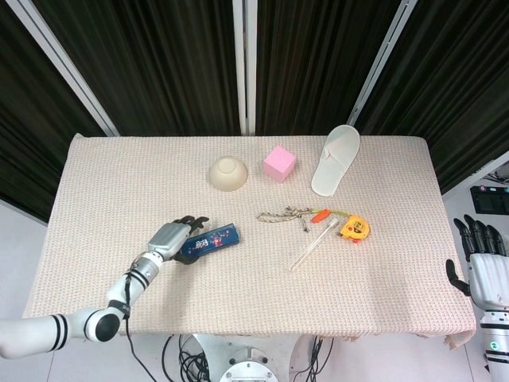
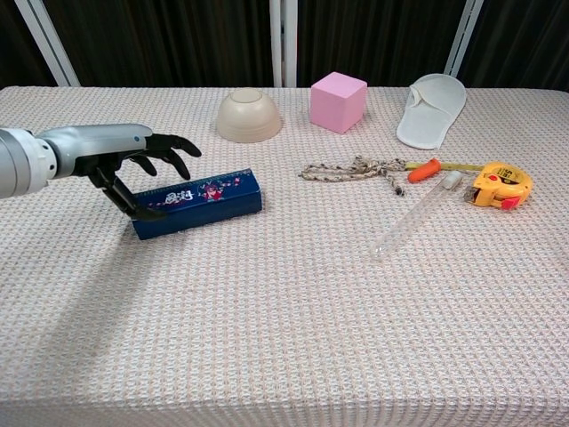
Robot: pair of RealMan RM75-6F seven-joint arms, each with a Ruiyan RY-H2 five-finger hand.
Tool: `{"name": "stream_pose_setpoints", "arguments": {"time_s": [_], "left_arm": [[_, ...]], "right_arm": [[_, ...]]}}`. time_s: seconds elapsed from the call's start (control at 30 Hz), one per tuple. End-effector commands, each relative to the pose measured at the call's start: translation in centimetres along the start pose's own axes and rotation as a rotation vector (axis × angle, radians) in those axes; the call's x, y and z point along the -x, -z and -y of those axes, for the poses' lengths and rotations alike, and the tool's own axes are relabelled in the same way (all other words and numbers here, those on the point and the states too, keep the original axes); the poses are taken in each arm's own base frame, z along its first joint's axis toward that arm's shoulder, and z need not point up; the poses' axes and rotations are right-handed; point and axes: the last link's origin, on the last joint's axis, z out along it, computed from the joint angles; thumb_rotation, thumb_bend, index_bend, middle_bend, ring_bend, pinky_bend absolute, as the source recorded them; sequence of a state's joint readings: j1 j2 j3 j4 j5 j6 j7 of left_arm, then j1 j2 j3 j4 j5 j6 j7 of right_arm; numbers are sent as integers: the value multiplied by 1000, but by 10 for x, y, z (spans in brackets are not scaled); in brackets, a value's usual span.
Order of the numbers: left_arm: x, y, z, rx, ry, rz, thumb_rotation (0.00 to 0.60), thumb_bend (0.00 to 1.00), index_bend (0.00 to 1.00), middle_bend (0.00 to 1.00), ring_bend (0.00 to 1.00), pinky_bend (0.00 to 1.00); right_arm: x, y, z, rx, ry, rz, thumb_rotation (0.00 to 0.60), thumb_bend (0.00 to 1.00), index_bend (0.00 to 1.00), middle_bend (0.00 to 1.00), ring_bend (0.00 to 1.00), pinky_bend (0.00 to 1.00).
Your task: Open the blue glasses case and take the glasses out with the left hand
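Observation:
The blue glasses case (image 1: 213,239) (image 2: 200,203) lies closed and flat on the woven tablecloth, left of centre, with a floral print on its lid. My left hand (image 1: 176,236) (image 2: 133,156) is at the case's left end. Its thumb reaches down to the lid edge there, and its other fingers are spread above the case without wrapping it. The glasses are hidden inside. My right hand (image 1: 485,263) hangs off the table's right edge, its fingers extended and holding nothing.
An upturned beige bowl (image 2: 249,115), a pink cube (image 2: 339,100) and a white slipper (image 2: 432,108) stand along the back. A knotted cord (image 2: 351,168), an orange piece (image 2: 424,169), a clear tube (image 2: 411,216) and a yellow tape measure (image 2: 500,184) lie to the right of the case.

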State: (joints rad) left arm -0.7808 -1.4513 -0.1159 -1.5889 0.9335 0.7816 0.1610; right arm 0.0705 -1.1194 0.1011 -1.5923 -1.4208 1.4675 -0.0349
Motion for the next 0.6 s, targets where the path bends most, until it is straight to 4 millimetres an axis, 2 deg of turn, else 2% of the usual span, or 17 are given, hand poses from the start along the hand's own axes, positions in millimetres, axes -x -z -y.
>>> {"name": "stream_pose_setpoints", "arguments": {"time_s": [0.03,0.6], "left_arm": [[0,-1,-1,1,0,-3,600,287,103,198,73,182],[-1,-5,6,-30,32,-4,600,377,190,322,199,247]], "right_arm": [[1,0,0,1,0,4,600,428,0,0,0,0],[2,0,-1,2,3,25,600,428,0,0,0,1]]}}
